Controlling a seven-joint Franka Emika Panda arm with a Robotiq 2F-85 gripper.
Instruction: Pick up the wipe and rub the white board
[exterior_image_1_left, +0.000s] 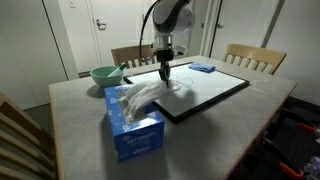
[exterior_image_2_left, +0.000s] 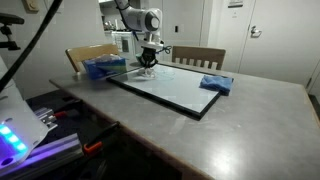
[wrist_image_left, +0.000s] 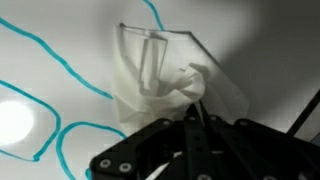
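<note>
Pinching tight, jaws fully closed, the black gripper (wrist_image_left: 193, 108) holds the small crumpled white tissue wipe (wrist_image_left: 160, 85) down on the black-framed white board (exterior_image_1_left: 210, 92), near its corner beside the blue tissue box (exterior_image_1_left: 135, 128).

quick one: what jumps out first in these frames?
The gripper, shut on the wipe, points down at the white board in the table's middle; the wrist view shows the wipe on the board between turquoise pen marks. In an exterior view a blue tissue box looms in the foreground, and a folded blue cloth lies at the board's edge.
</note>
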